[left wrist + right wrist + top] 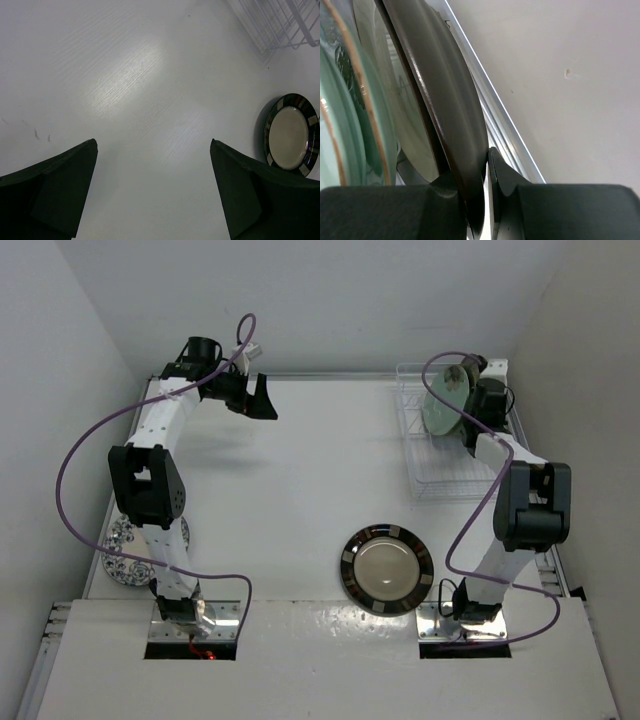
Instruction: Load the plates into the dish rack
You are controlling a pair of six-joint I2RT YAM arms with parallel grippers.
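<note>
Right jaws pinch a glossy, curved, dark-rimmed plate (451, 105).

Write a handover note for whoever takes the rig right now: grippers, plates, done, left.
Left gripper: open, empty, over bare table.
Right gripper: shut on the rim of a dark-rimmed plate, held on edge at the dish rack.
Done: a mint-green plate stands in the rack beside it; the total racked is unclear.
Left: seat and release the held plate. Then rack the black-banded plate, flat on the table near the right base, and the blue-floral plate, partly hidden under the left arm.
</note>
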